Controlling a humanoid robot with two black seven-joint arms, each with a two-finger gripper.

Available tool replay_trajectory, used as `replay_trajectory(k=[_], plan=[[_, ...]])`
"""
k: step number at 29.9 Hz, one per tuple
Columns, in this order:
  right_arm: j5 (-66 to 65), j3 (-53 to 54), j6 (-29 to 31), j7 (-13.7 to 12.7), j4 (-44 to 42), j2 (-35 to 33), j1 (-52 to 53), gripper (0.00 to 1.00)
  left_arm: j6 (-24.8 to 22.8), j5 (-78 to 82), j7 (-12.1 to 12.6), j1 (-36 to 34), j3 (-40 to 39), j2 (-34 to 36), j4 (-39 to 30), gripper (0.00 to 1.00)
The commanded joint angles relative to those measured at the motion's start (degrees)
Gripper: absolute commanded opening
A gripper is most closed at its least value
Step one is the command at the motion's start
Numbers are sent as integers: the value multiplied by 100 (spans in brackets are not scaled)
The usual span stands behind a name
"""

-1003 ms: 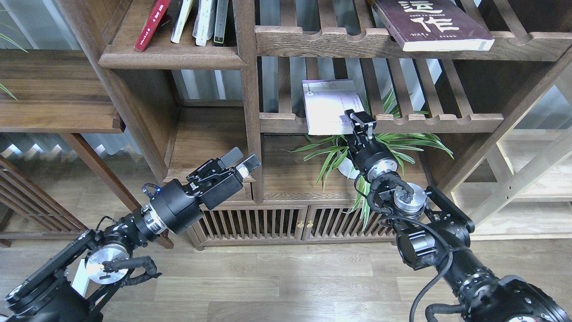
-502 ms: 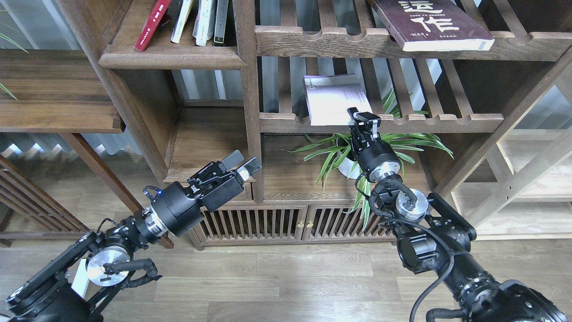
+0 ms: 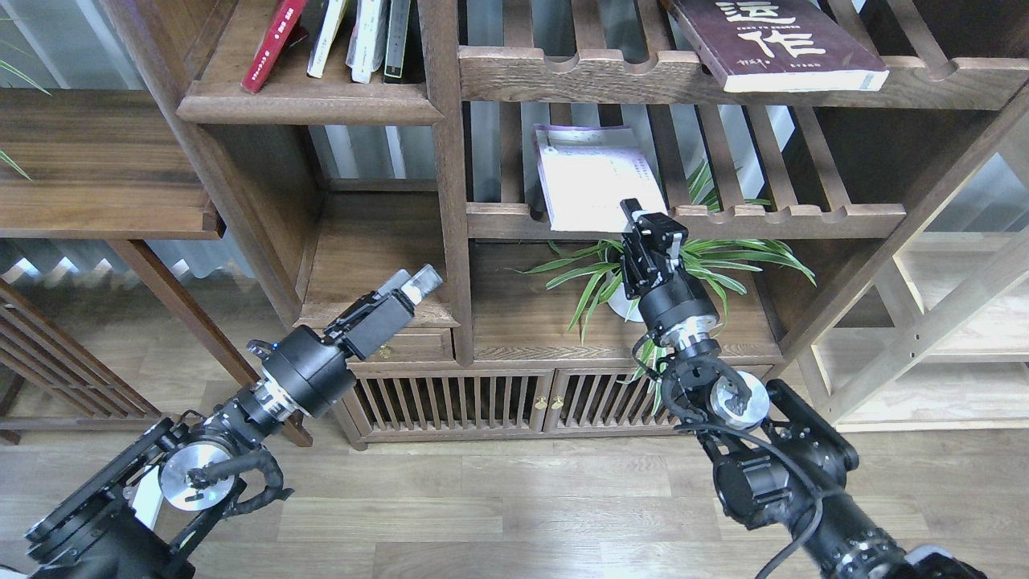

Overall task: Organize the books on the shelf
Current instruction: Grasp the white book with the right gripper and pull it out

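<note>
A dark brown wooden bookcase fills the upper half of the head view, standing on a pale grey-brown plank floor (image 3: pixel 514 498). At about 11 o'clock sits the solid flat shelf (image 3: pixel 309 100) with its rounded front edge, and on it a red book (image 3: pixel 272 44) leans beside a few pale and dark spines (image 3: pixel 370 36). At 1 o'clock a dark maroon book (image 3: pixel 776 44) with big white characters lies flat on the upper slatted rack (image 3: pixel 611 76), its near corner jutting past the scalloped rail. Near the centre, toward 12 o'clock, the white book (image 3: pixel 591 173) lies on the lower slatted rack (image 3: pixel 764 217), its near edge overhanging the front rail. The right gripper (image 3: pixel 649 227) reaches up from 5 o'clock and meets the book's near right corner; its fingers look narrowly set there, though seen end-on and dark, so I cannot tell whether they pinch the cover. Beneath the rack a spider plant (image 3: pixel 691 261) in a white pot spreads green leaves behind the arm. The left gripper (image 3: pixel 410 285) comes in from 7 o'clock and hangs in front of the open cubby (image 3: pixel 378 249), its fingers close together with a small gap and nothing between them. A slatted cabinet door (image 3: pixel 482 398) with brass knobs closes the bookcase base, and another wooden shelf (image 3: pixel 96 161) sits at 9 o'clock.
</note>
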Motion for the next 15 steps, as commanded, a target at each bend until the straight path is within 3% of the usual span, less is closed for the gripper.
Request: replay_trajectory(k=[1, 9, 13, 15], plan=[[5, -5, 190, -254, 419, 0, -370, 4, 0, -414, 28, -39, 8, -3, 153, 99], [13, -259, 512, -527, 1097, 0, -1038, 4, 0, -1171, 106, -153, 113, -30, 364, 99], [13, -479, 512, -536, 1211, 0, -1170, 3, 0, -1434, 466, -232, 113, -47, 452, 98], [13, -515, 512, -536, 1246, 0, -1232, 3, 0, -1776, 782, -320, 113, -47, 495, 98]])
